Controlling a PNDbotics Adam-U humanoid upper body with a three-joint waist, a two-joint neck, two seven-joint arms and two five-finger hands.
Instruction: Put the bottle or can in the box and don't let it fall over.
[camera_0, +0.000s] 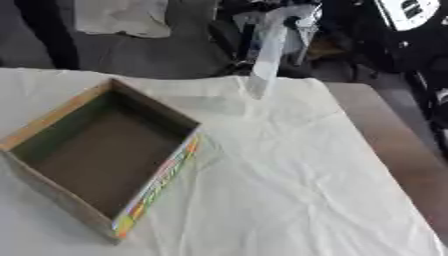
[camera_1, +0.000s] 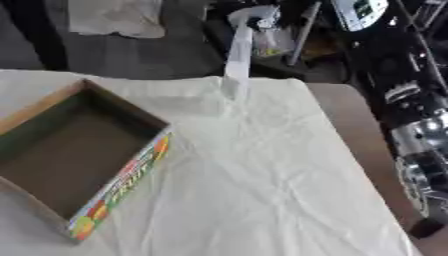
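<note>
**Right hand up at the bottle's top, box well off to the near left**

My right arm (camera_1: 418, 135) comes up the right edge of the right eye view, black with silver joints, and reaches towards the far side of the desk (camera_0: 394, 145). What I take for the right hand (camera_1: 261, 20) sits at the very top of the pale, tall bottle (camera_0: 265, 60). It is blurred against the dark clutter behind, so I cannot tell whether the hand is clamped on the bottle, merely touching it, or standing apart from it.

The bottle hangs straight below the hand, leaning, with its top tipped to the right and away from me. Its base is down at the white cloth (camera_0: 280, 175), just inside the far edge of the desk. Whether the base is resting on the cloth or just above it I cannot tell.

The box (camera_0: 162, 182) lies well apart from the hand, nearer to me and to its left. It is open-topped and sits askew, with its printed, colourful wall turned towards the middle of the desk and nothing showing inside.

Between the hand and the box there is only wrinkled cloth. To the right of the hand the cloth ends and a strip of bare brown desk runs to the edge. Beyond the hand the desk drops off to dark floor and equipment.
</note>
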